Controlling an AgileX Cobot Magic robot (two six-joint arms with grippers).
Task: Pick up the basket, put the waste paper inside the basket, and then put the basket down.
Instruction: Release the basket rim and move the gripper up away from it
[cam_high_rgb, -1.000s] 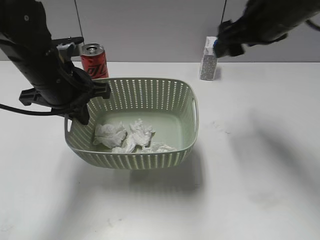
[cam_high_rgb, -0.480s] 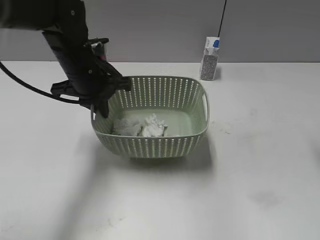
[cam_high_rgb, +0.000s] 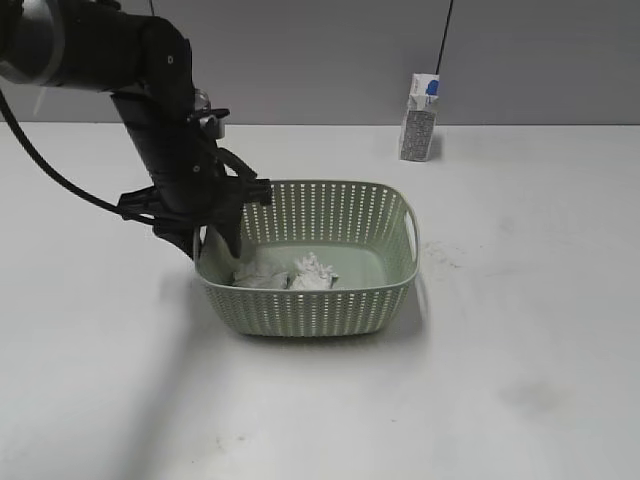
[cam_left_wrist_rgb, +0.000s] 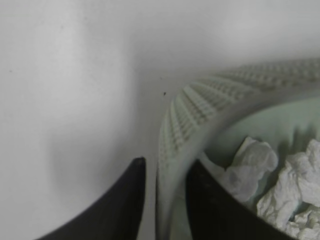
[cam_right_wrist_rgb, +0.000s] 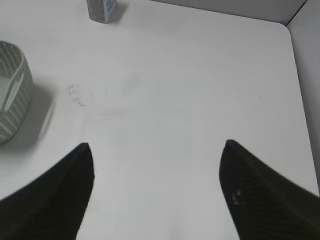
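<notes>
The pale green perforated basket (cam_high_rgb: 330, 300) sits on the white table at the middle of the exterior view. Crumpled white waste paper (cam_high_rgb: 312, 274) lies inside it, also seen in the left wrist view (cam_left_wrist_rgb: 255, 165). My left gripper (cam_high_rgb: 205, 240) is opening around the basket's left rim (cam_left_wrist_rgb: 170, 150), one finger outside and one inside the wall. My right gripper (cam_right_wrist_rgb: 156, 150) is open and empty above bare table to the right of the basket (cam_right_wrist_rgb: 11, 95); it is out of the exterior view.
An upright white-and-blue carton (cam_high_rgb: 419, 117) stands at the back of the table, also in the right wrist view (cam_right_wrist_rgb: 101, 9). The red can is hidden behind my left arm. The table's right edge meets a grey wall.
My left gripper has carried the basket rightward and down until it rests on the table. The right arm has left the exterior view. The red can went out of sight behind my left arm.
</notes>
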